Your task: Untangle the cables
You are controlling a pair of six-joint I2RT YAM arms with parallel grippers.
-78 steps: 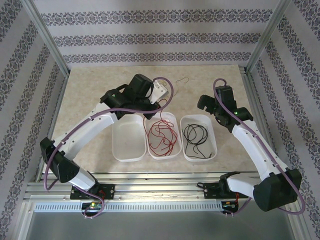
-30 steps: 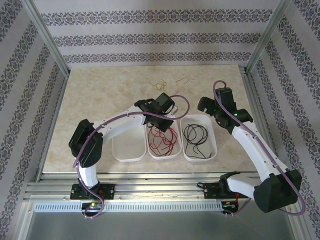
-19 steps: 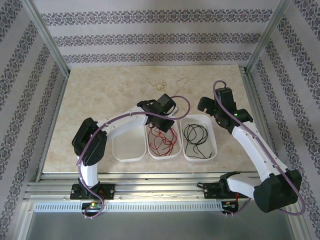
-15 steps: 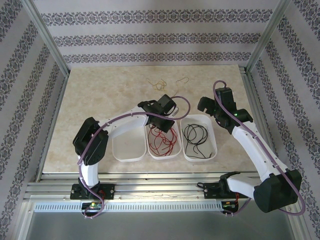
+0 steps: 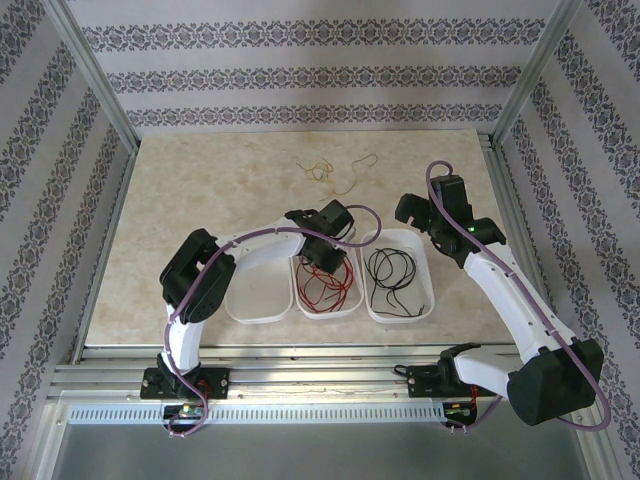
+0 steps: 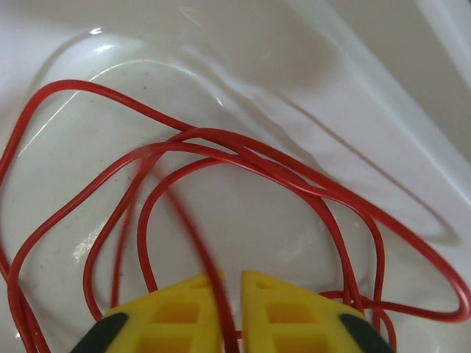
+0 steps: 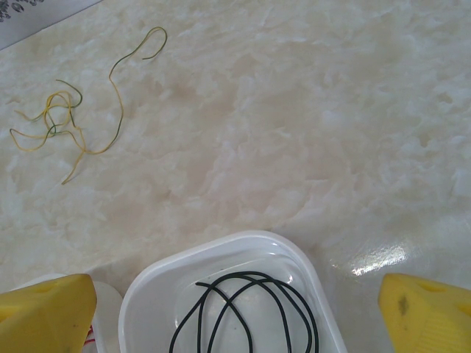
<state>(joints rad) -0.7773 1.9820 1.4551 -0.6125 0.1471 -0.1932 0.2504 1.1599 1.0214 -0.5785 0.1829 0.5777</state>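
Observation:
The red cable [image 5: 325, 285] lies in loops in the middle white tray [image 5: 328, 313]. My left gripper [image 5: 325, 255] is low inside that tray. Seen from the left wrist, its yellow fingers [image 6: 176, 309] stand a narrow gap apart. A blurred strand of the red cable [image 6: 294, 176] runs through the left gripper [image 6: 232, 279] and is not pinched. The black cable [image 5: 390, 272] is coiled in the right tray [image 5: 430, 290]. Above that tray's far end, my right gripper [image 5: 420, 228] hangs wide open and holds nothing. Pale yellow cables [image 5: 330, 170] lie tangled on the far table.
An empty white tray [image 5: 255, 295] sits left of the middle one. The right wrist view shows the right gripper [image 7: 235, 312], the black cable [image 7: 251, 273], the right tray's rim [image 7: 221, 246] and the yellow cables [image 7: 51, 118] on marble. Metal frame posts and patterned walls enclose the table.
My left arm has come nearer and lower into the middle tray with the red cable. Its jaws have parted slightly. The right arm has not moved.

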